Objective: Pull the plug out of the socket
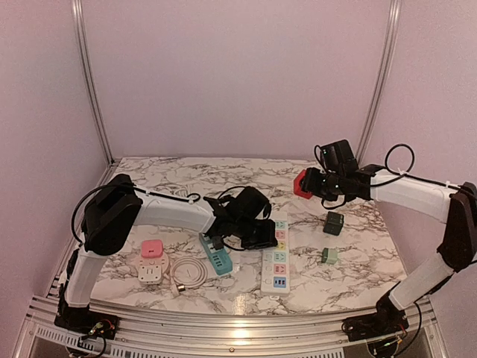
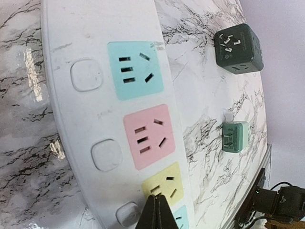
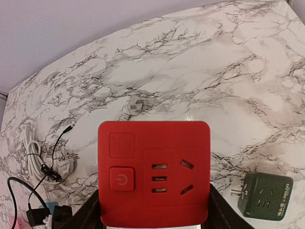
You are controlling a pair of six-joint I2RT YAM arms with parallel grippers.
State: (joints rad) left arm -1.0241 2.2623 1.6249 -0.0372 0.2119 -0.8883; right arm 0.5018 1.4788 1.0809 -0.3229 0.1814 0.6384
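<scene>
My right gripper [image 1: 322, 186] is shut on a red cube socket adapter [image 1: 302, 183] and holds it above the table at the back right. In the right wrist view the red cube [image 3: 153, 167] fills the space between my fingers [image 3: 88, 212], with its power button and socket holes facing the camera. A white power strip [image 1: 270, 282] with coloured sockets lies at the table's middle. My left gripper [image 1: 257, 233] is shut and empty, its tips [image 2: 159, 200] right at the strip's yellow socket [image 2: 164, 183]. The strip's sockets in view hold no plug.
A dark green cube adapter [image 1: 333, 222] and a small light green plug [image 1: 329, 256] lie right of the strip. A teal strip [image 1: 216, 259], a pink and white socket [image 1: 151, 261] and a coiled white cable [image 1: 190, 273] lie to its left. White cables [image 3: 38, 152] lie at the back.
</scene>
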